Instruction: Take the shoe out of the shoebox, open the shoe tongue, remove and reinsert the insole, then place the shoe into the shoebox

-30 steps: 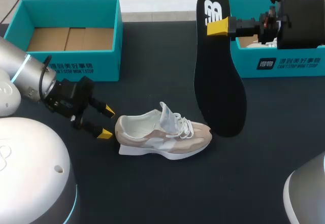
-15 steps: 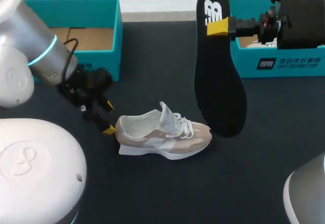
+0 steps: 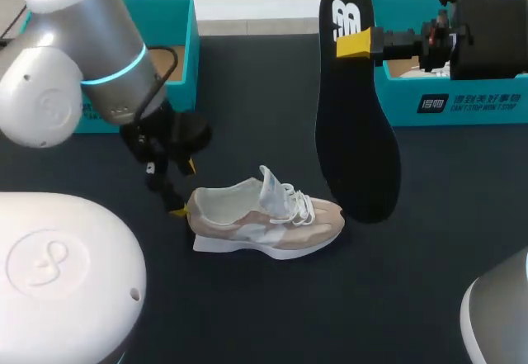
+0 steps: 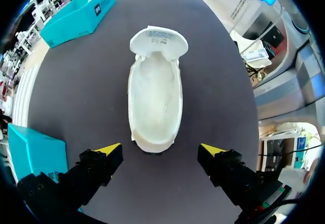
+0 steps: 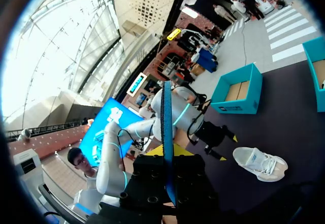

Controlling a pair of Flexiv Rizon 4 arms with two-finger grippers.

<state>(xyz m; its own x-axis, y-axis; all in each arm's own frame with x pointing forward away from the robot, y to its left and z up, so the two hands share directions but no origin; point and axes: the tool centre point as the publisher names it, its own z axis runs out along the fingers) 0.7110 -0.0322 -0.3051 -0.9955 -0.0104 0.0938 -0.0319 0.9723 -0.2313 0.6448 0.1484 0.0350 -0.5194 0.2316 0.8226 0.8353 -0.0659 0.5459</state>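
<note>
A beige and white shoe (image 3: 266,215) lies on its sole on the dark table, toe pointing right and tongue pulled up. My left gripper (image 3: 182,189) stands open just behind its heel. In the left wrist view the shoe (image 4: 155,99) lies ahead of the open gripper (image 4: 161,150), its empty inside showing, with the fingers apart from the heel. My right gripper (image 3: 356,44) is shut on the heel end of the black insole (image 3: 356,125), which hangs upright above the table to the right of the shoe. The right wrist view shows the insole (image 5: 167,127) edge-on between the fingers.
One open teal shoebox (image 3: 177,59) stands at the back left behind my left arm. Another teal shoebox (image 3: 462,104) stands at the back right behind the right gripper. The dark table (image 3: 264,306) stretches in front of the shoe.
My left arm has risen a little and turned, keeping its open gripper just behind the shoe's heel. The right arm and insole have not moved.
</note>
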